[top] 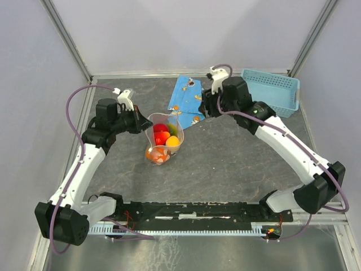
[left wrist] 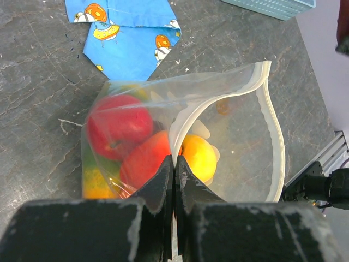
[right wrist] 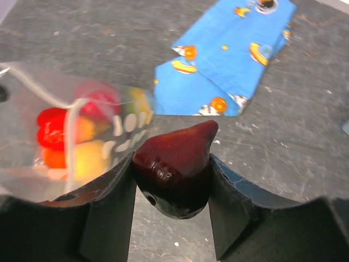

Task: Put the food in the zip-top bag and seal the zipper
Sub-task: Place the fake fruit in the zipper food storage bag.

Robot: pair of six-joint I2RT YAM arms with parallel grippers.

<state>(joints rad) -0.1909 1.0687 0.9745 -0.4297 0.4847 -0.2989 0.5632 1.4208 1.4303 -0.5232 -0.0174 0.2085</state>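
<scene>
Closest in, the left end effector (left wrist: 174, 166) is pinched shut on the rim of the bag (left wrist: 245, 131), right at the zipper (left wrist: 277, 147), and the mouth gapes open. The bag sits in the middle of the table (top: 225, 164) with red, orange and yellow fruits (left wrist: 121, 126) inside. Just behind it, slightly to the right, lies the blue wrapper (top: 181, 100). Over the wrapper's right edge hangs the right end effector (right wrist: 170, 164), clamped around a dark purple fruit (right wrist: 174, 188), apart from the bag. The basket (top: 273, 90) sits in the far right corner.
</scene>
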